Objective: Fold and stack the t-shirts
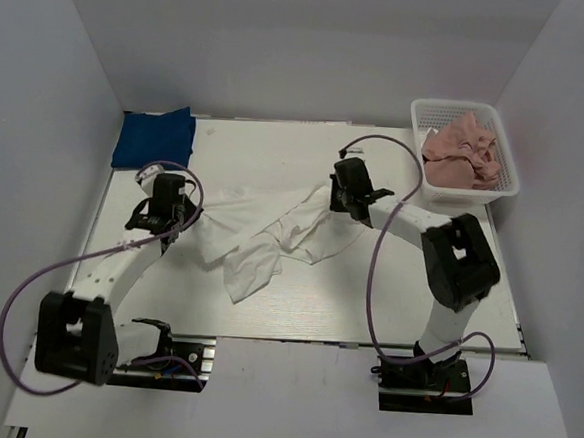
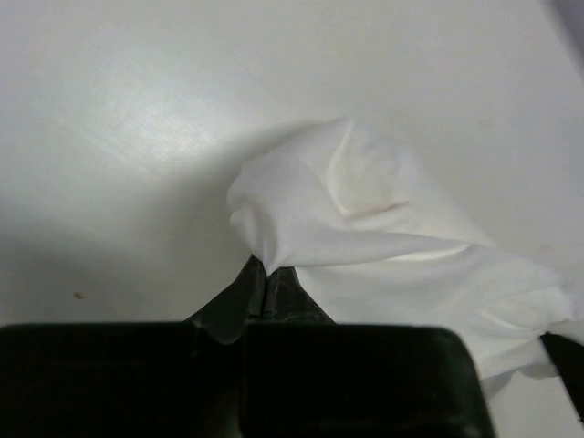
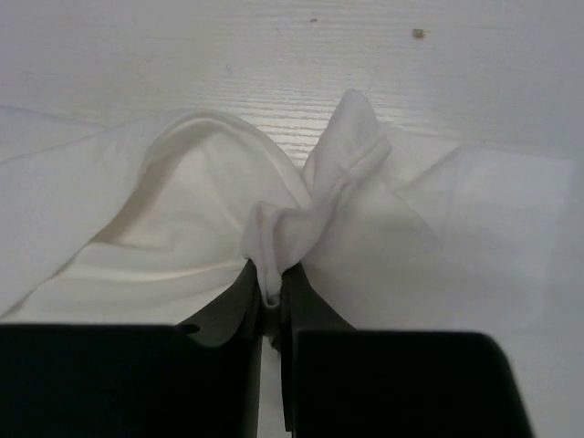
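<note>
My left tool (image 2: 266, 272) and right tool (image 3: 272, 290) are each clenched on a pinch of the white t-shirt (image 1: 270, 240), which lies crumpled on the bench (image 1: 387, 296) between them; I'd raise both evenly, then draw them gently apart to spread it flat

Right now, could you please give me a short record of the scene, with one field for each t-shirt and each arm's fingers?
white t-shirt: crumpled, unfolded, in the middle of the table
blue t-shirt: looks folded, far left corner
pink t-shirt: bunched in the basket, far right
left fingers: shut on the white t-shirt's left end
right fingers: shut on its right end
stack: not yet begun
</note>
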